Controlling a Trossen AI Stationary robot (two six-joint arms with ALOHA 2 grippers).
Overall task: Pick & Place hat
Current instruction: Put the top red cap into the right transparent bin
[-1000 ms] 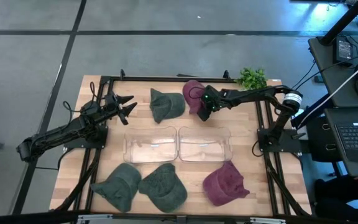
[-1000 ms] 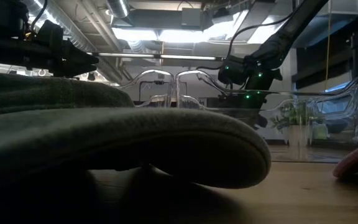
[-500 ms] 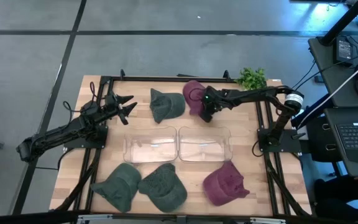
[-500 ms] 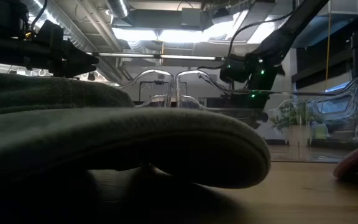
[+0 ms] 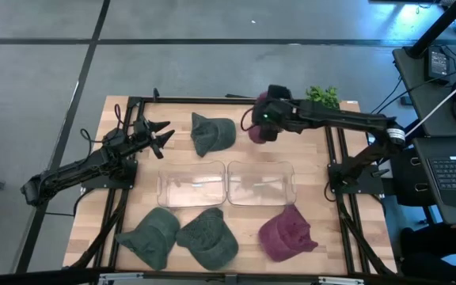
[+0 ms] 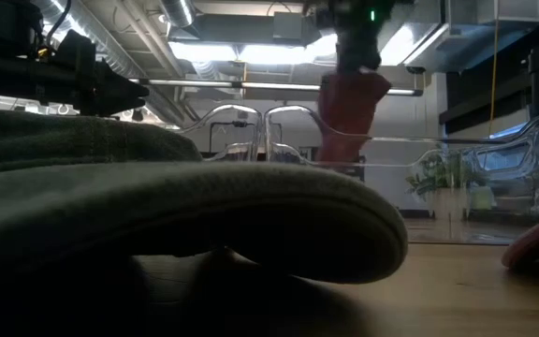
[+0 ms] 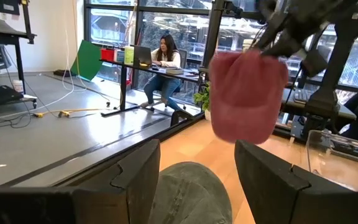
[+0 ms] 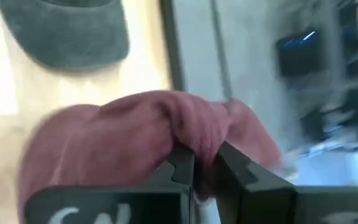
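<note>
Change: right gripper [image 5: 261, 127] was down on the maroon hat [image 5: 257, 131] at the table's far edge a second ago, now it's lifted up with the hat dangling from it. Left arm hasn't budged.

High view: lifted hat hangs above the far edge of the table [image 5: 90, 202], just beside the green hat [image 5: 212, 133] lying there. Two clear bins [image 5: 226, 183] sit mid-table. Near edge has two more green hats [image 5: 179, 235] and a second maroon one [image 5: 286, 233]. Left gripper [image 5: 165, 134] hovers by the far left corner, fingers spread, holding nothing.

Low view: hat [image 6: 352, 112] hangs clear in the air under the gripper, above the bins [image 6: 269, 140]. A green hat [image 6: 176, 211] fills the foreground.

Left wrist view: fingers [image 7: 135, 180] apart, green hat [image 7: 188, 196] between them; maroon hat [image 7: 248, 96] in the air beyond.

Right wrist view: fingers [image 8: 182, 165] pinched tight on a fold of the hat [image 8: 135, 140].
</note>
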